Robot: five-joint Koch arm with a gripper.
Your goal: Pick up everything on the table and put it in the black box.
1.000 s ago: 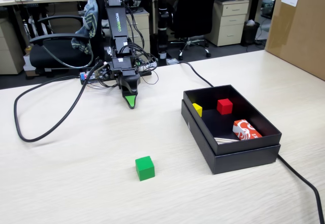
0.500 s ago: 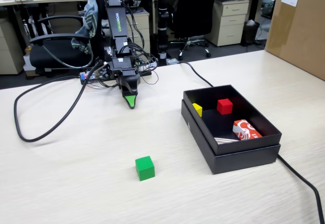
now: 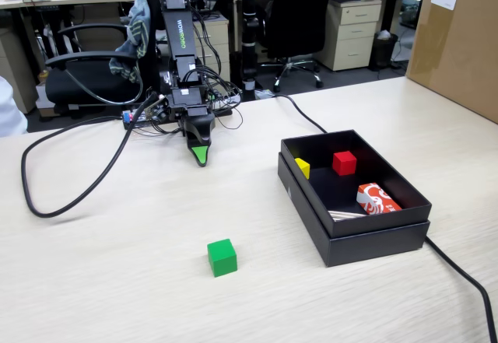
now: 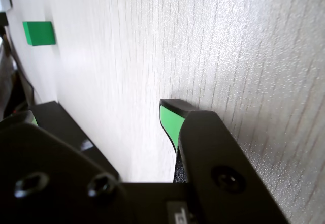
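Resting tip-down on the pale wood-grain tabletop [image 3: 117,265], the jaws are being shown spread apart and empty. A green cube [image 3: 222,257] is being seen lying well apart, outside the matte black box [image 3: 366,242].

Even, bright office light falls from overhead across the pale tabletop [image 3: 117,265], leaving only a short, soft shadow beside the green cube [image 3: 222,257] and a darker well inside the black box [image 3: 354,195]. The fixed view is sharp throughout. In the wrist view, a white sheen washes the wood grain above and right of the tool [image 4: 175,122], whose near black housing is blurred.
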